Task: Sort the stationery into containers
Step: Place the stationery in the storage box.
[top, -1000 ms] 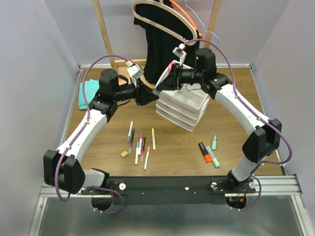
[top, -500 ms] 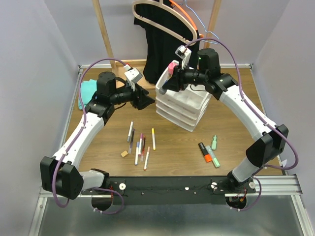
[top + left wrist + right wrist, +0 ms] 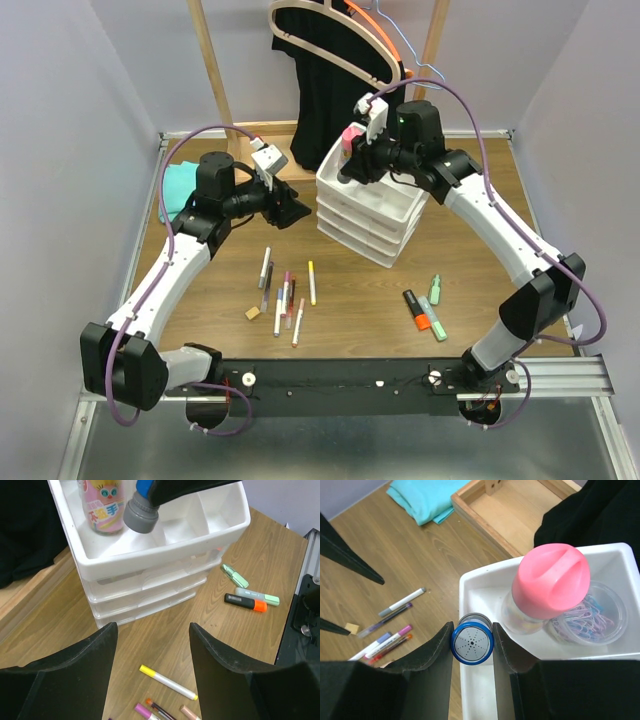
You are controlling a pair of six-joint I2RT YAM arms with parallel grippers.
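From above, my right claw [image 3: 350,166] was at the far-left corner of the white organiser [image 3: 372,222], just beside the pink-capped bottle [image 3: 349,137] standing upright in its top tray. My left claw [image 3: 291,212] hung over the table [image 3: 480,250] just left of the organiser, apart from it. Nearer my bases lay a loose group of slim pens [image 3: 285,292], with a yellow pen [image 3: 312,283] on its right and the tan eraser [image 3: 252,313] on its left. The orange highlighter [image 3: 417,311] and the green highlighters [image 3: 433,320] lay well apart from them, to the right. A teal cloth [image 3: 178,190] sat at the far-left corner.

Through my left wrist camera, my left claw's fingers [image 3: 75,675] stood wide apart with nothing between them, pointed at the organiser's drawers. Above them the blue-capped tube [image 3: 141,514] hung grey end down over a tray compartment next to the bottle, its upper part hidden in my right claw's dark fingers.

Through my right wrist camera, my right claw pressed on both sides of the tube, its blue-ringed end facing the lens. The tube was over the tray's corner compartment, just beside the bottle. I could not tell whether it touched the tray floor. A clear pot of paper clips [image 3: 592,614] sat just behind the bottle
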